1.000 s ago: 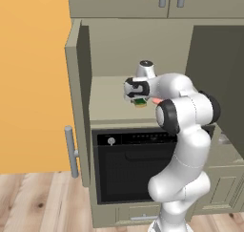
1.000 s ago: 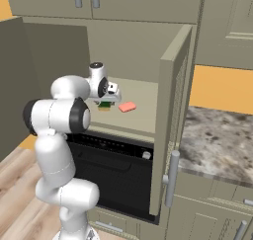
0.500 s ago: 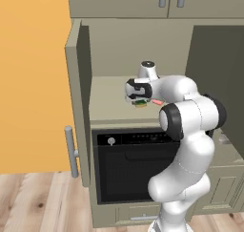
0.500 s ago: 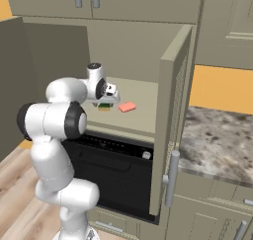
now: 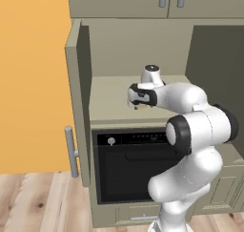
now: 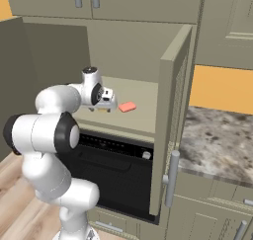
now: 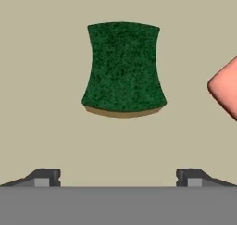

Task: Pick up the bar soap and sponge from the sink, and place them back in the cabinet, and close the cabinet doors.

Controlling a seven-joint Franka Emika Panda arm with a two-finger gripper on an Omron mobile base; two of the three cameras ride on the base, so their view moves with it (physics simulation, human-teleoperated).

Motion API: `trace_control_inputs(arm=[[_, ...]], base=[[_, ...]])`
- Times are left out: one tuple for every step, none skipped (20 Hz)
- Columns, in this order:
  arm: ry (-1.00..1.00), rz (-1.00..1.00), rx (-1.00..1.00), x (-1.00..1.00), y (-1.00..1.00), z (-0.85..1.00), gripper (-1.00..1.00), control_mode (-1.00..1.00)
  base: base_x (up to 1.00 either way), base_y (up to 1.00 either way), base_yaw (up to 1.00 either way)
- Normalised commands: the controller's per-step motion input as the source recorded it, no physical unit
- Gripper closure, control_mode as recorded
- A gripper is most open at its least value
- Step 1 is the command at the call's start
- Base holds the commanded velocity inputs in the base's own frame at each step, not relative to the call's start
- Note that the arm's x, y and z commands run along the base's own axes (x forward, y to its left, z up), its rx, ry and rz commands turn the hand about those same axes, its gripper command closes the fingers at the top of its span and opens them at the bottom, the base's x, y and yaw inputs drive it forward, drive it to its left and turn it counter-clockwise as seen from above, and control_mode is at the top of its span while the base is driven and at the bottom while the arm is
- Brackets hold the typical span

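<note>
Sponge [image 7: 123, 69], green face up on the cabinet [image 5: 76, 83] shelf near its front edge beside bar soap [image 6: 127, 106]; jaws spread, apparently about to grasp it.

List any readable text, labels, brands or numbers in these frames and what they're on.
None readable.
Oven control strip: a round knob and faint light marks, too small to read.
Sponge, bar soap, cabinet doors: no print on any of them.
</note>
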Motion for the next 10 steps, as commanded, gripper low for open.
trace_control_inputs(arm=[[0.00,0.00,0.00,-0.34,0.00,0.00,-1.00,-1.00],[0.00,0.00,0.00,-0.41,-0.07,0.00,-1.00,-1.00],[0.00,0.00,0.00,-0.47,-0.14,0.03,-1.00,-1.00],[0.00,0.00,0.00,-0.46,-0.14,0.03,-1.00,-1.00],[0.00,0.00,0.00,-0.36,-0.05,0.00,-1.00,-1.00],[0.00,0.00,0.00,-0.36,0.00,0.00,-1.00,-1.00],[0.00,0.00,0.00,-0.36,0.00,0.00,-1.00,-1.00],[0.00,0.00,0.00,-0.32,0.00,0.00,-1.00,-1.00],[0.00,0.00,0.00,-0.29,0.00,0.00,-1.00,-1.00],[0.00,0.00,0.00,-0.26,0.00,0.00,-1.00,-1.00]], base=[[0.00,0.00,0.00],[0.00,0.00,0.00],[0.00,0.00,0.00],[0.00,0.00,0.00],[0.00,0.00,0.00],[0.00,0.00,0.00],[0.00,0.00,0.00],[0.00,0.00,0.00],[0.00,0.00,0.00],[0.00,0.00,0.00]])
